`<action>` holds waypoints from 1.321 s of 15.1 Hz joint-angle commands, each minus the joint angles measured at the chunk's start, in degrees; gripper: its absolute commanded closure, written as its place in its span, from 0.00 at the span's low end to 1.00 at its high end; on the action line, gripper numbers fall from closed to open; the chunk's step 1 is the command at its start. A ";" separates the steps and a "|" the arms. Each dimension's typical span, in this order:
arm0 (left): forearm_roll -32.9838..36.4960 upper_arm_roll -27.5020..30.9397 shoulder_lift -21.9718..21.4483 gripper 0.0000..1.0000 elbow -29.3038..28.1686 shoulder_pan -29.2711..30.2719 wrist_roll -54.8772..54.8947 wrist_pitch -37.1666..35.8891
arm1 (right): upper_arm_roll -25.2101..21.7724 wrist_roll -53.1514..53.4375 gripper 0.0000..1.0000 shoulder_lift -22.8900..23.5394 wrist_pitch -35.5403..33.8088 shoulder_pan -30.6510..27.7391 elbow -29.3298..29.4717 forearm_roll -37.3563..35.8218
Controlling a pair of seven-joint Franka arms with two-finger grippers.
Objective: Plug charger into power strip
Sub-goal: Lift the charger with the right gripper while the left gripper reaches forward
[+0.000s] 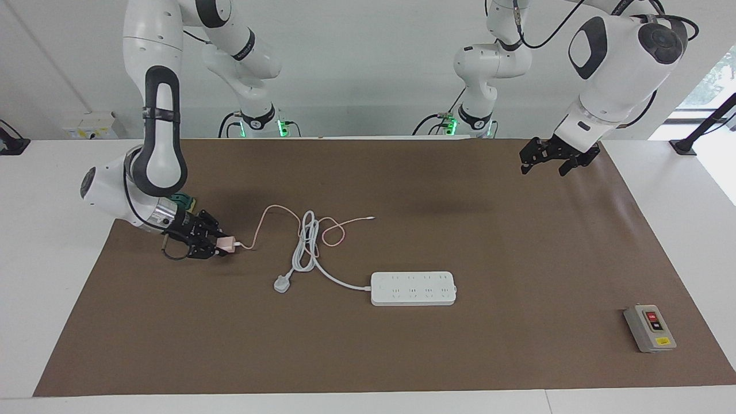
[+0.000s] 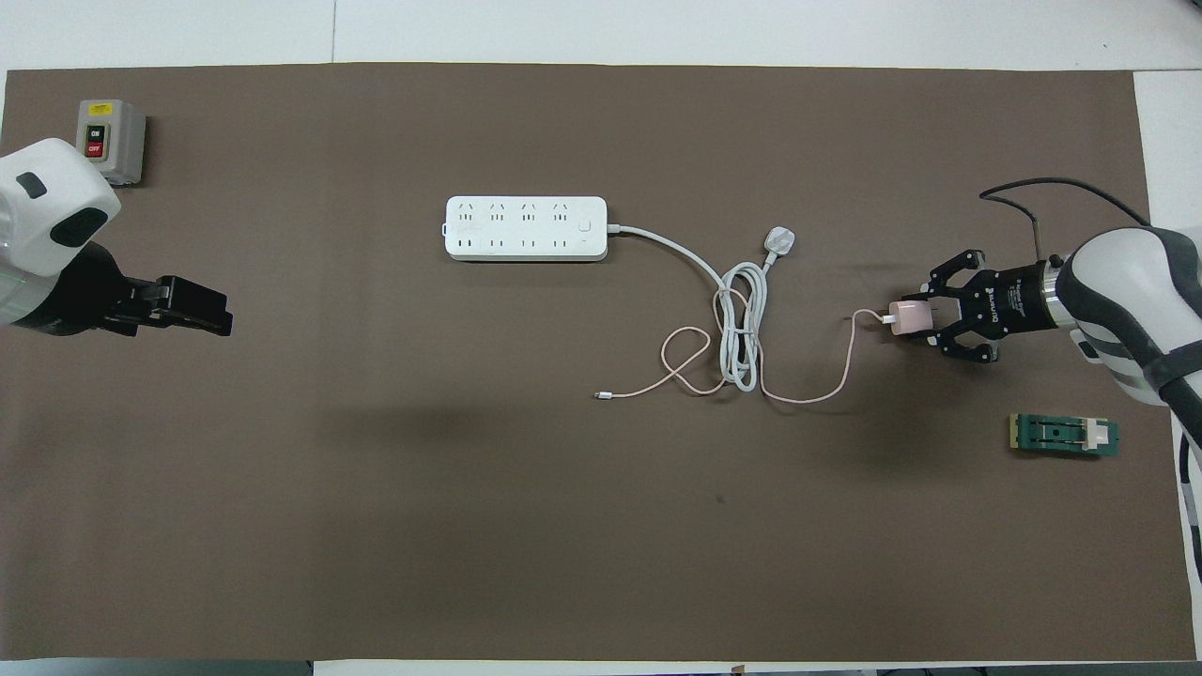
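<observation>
Right claw [image 1: 219,246] clamped on charger [image 2: 907,318]; left claw [image 1: 542,161] open, waiting; switch box [image 2: 106,141] reads ON/OFF, seemingly.

White table [image 1: 34,241] under brown mat [image 1: 402,356], on the mat a power strip [image 1: 413,288] with coiled cord [image 1: 305,244] and plug [image 1: 281,283], pink cable [image 1: 330,230], grey switch box [image 1: 649,328], green part [image 2: 1064,435].

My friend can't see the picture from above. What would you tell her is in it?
The right hand is shut on the pink charger, whose cable trails toward the white power strip. The left hand hangs open over the brown mat, near a grey switch box.
</observation>
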 commanded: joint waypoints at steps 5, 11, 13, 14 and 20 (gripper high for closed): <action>-18.70 1.11 1.33 0.00 -0.30 2.77 5.34 -0.87 | 0.76 17.16 1.00 -1.82 -12.72 6.50 17.90 -5.90; -39.18 1.11 5.45 0.00 -2.49 4.62 12.64 -2.88 | 1.03 36.32 1.00 -2.79 -12.73 18.09 22.82 -6.08; -43.84 1.11 7.65 0.00 -4.07 5.41 17.27 -2.81 | 1.11 42.92 1.00 -2.71 -11.94 21.70 23.98 -6.17; -46.91 1.02 8.36 0.00 -5.12 5.42 20.87 -2.54 | 1.03 46.00 1.00 -2.71 -9.76 23.63 23.98 -6.25; -65.37 0.84 18.28 0.00 -6.01 4.72 26.44 -2.19 | 0.94 61.21 1.00 -2.44 -4.55 32.87 25.37 -6.34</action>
